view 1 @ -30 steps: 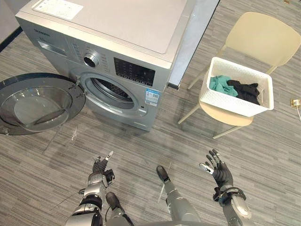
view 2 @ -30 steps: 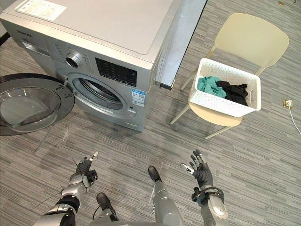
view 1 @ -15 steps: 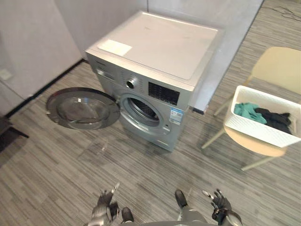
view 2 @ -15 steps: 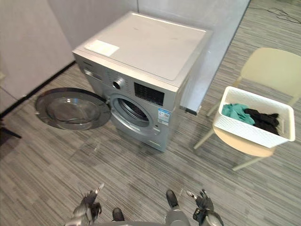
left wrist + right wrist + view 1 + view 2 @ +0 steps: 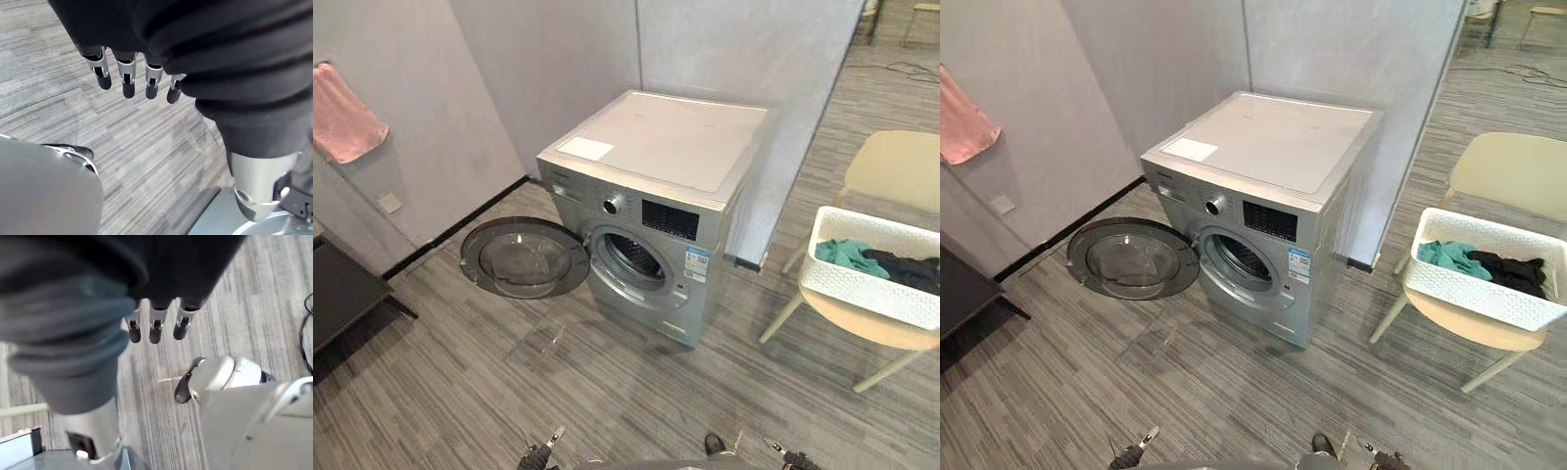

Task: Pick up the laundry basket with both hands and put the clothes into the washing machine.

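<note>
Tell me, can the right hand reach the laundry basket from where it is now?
Probably not yet. The right hand hangs open low over the floor, well short of the laundry basket on the chair. Only floor lies between, so nothing blocks it.

Left robot hand (image 5: pixel 126 73): fingers (image 5: pixel 152 81) straight, lined up side by side, dark tips pointing away from the ribbed cover. Empty, touching nothing. Right robot hand (image 5: pixel 156 325): same story, fingers (image 5: pixel 182 325) extended in a row, relaxed, nothing held. In the head views both hands sit low at the bottom edge, left one on the left, right one on the right, well apart, fingertips pointing up and forward. Both wrists under the dark cover, no contact between the hands.
</note>
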